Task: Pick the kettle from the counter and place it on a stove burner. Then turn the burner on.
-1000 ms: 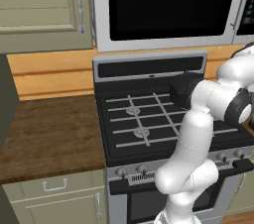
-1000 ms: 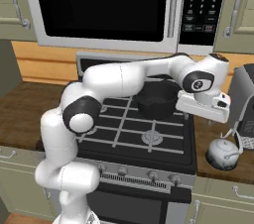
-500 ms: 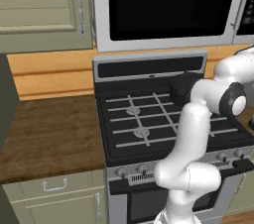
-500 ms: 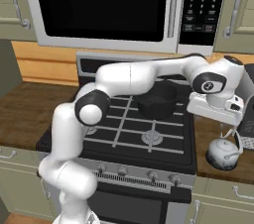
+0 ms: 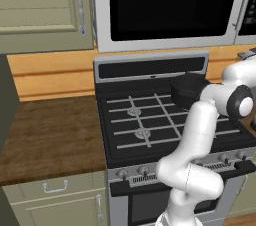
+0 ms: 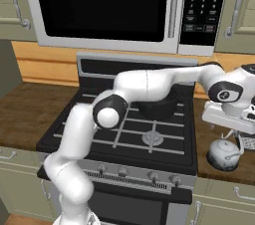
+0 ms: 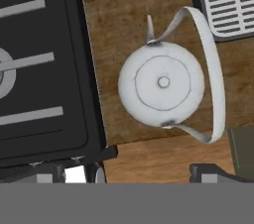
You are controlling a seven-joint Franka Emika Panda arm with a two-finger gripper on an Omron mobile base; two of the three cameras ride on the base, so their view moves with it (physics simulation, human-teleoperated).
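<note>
**Pre-grasp over kettle: handle offset is the risk**

Gripper (image 7: 149, 172) is above the kettle (image 7: 161, 84), looking straight down; the tips sit wide apart with nothing between them, so it's spread and empty. Kettle sits upright on the counter (image 7: 124, 15), just beside the cooktop edge (image 7: 94, 119) and apart from it, not yet lifted. Its handle (image 7: 214, 77) arches off to one side of the lid knob, not over centre. Likely failures: fingers land on the round body and slip, or clip the handle and tip it. Beyond it a black slotted appliance (image 7: 230, 2) stands near, so a wide approach could hit that. The wide black pot (image 6: 157, 107) takes up a rear burner; the front stove burner (image 6: 151, 138) is free.
</note>
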